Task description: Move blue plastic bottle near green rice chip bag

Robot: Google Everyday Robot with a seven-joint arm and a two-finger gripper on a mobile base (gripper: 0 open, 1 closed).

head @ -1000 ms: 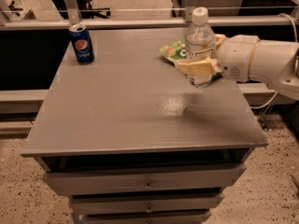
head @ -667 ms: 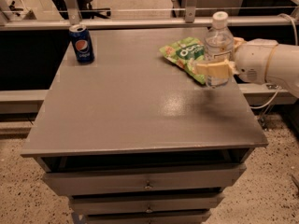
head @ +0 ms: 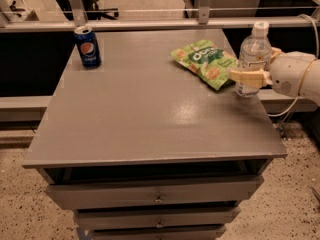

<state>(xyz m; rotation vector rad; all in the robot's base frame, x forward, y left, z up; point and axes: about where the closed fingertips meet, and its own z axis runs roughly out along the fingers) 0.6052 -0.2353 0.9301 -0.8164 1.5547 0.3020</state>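
Observation:
The blue plastic bottle [head: 254, 46], clear with a white cap and white label, stands upright at the table's right edge. Its base is at or just above the surface. The green rice chip bag [head: 204, 62] lies flat just to the bottle's left, its near corner almost touching the bottle. My gripper [head: 246, 73] reaches in from the right on a white arm [head: 295, 74] and is shut on the bottle's lower half. One tan finger [head: 243, 77] crosses the front of the bottle; the other is hidden behind it.
A blue Pepsi can [head: 88, 46] stands at the far left corner of the grey table [head: 150, 114]. A metal rail [head: 150, 24] runs behind the table. Drawers [head: 157, 199] sit below the front edge. A cable hangs behind the arm.
My gripper has carried the bottle rightward, from over the bag to the table's right edge. The bag is now uncovered. The can has not moved.

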